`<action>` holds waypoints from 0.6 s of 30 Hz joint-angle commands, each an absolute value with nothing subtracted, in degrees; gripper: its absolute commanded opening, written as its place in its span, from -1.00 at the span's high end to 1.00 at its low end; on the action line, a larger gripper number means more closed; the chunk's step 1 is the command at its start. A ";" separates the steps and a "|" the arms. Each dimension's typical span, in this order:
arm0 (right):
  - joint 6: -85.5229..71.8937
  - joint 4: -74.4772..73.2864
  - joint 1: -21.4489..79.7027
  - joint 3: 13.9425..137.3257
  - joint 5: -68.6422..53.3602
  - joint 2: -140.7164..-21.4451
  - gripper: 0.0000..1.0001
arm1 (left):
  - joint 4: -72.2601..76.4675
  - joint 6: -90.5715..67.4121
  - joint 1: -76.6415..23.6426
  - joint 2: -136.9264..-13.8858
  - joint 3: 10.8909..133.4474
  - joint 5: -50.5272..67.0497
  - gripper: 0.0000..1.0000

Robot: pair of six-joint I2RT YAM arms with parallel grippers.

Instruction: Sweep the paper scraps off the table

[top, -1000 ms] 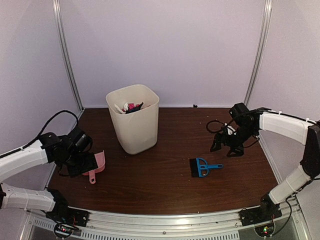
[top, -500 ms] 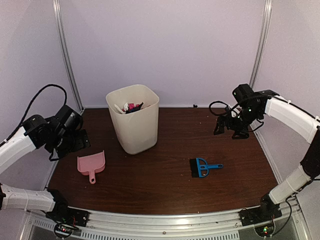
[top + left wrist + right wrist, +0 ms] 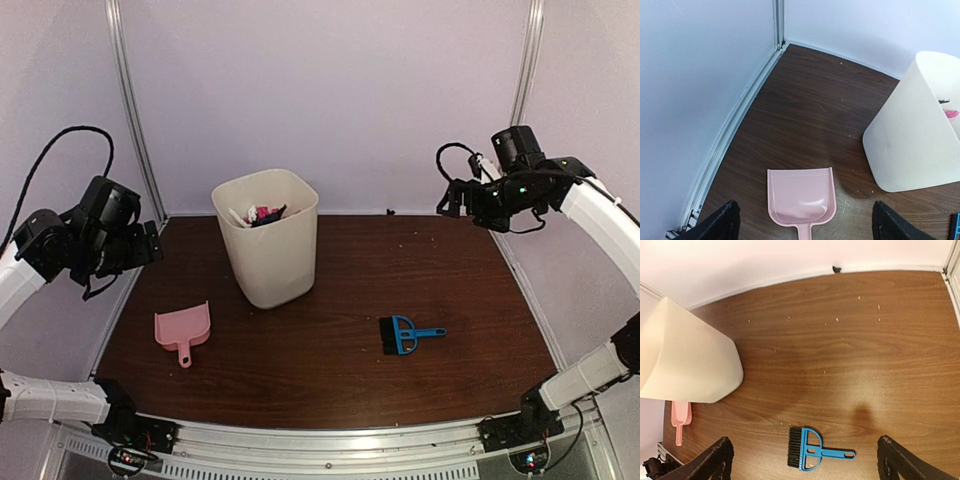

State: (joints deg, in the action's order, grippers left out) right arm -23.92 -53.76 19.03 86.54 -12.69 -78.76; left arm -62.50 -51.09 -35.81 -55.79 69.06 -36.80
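The paper scraps (image 3: 262, 213) show only as black, pink and white wads inside the cream bin (image 3: 268, 250); a pink and a black piece peek over its rim in the left wrist view (image 3: 949, 113). The dark wood table (image 3: 400, 270) bears only tiny pale crumbs (image 3: 837, 319). My left gripper (image 3: 150, 245) is open and empty, raised high over the table's left side, above the pink dustpan (image 3: 800, 197). My right gripper (image 3: 452, 196) is open and empty, raised at the back right, high above the blue brush (image 3: 807, 450).
The pink dustpan (image 3: 183, 328) lies flat at the left, handle toward the front. The blue brush (image 3: 405, 334) lies right of centre. The bin stands at the back, left of centre. White walls and metal posts enclose the table on three sides.
Both arms have risen and pulled back. The left gripper left the dustpan lying on the table and moved up to the left. The right gripper moved up toward the back right.
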 commanded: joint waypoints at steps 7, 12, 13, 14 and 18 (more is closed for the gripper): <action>-24.57 -36.16 18.55 84.22 -6.34 -66.70 -1.00 | -45.40 -34.32 -35.42 -50.21 70.84 -39.54 -0.85; -25.34 -30.46 18.54 80.00 -2.76 -60.95 -1.00 | -38.30 -29.23 -35.42 -48.54 69.31 -39.10 -0.95; -25.16 -29.87 18.54 79.26 -2.08 -59.80 -1.00 | -37.13 -28.44 -35.42 -48.47 69.12 -39.19 -0.95; -25.11 -29.61 18.54 78.93 -1.24 -59.14 -1.00 | -36.73 -27.86 -35.42 -48.57 69.21 -39.65 -0.95; -25.12 -29.85 18.46 78.61 3.05 -57.62 -1.00 | -35.92 -26.29 -35.42 -49.35 69.69 -40.54 -0.95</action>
State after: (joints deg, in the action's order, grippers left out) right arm -24.64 -32.45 18.85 79.53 -2.92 -58.81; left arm -41.47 -30.44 -35.73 -48.77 69.78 -38.89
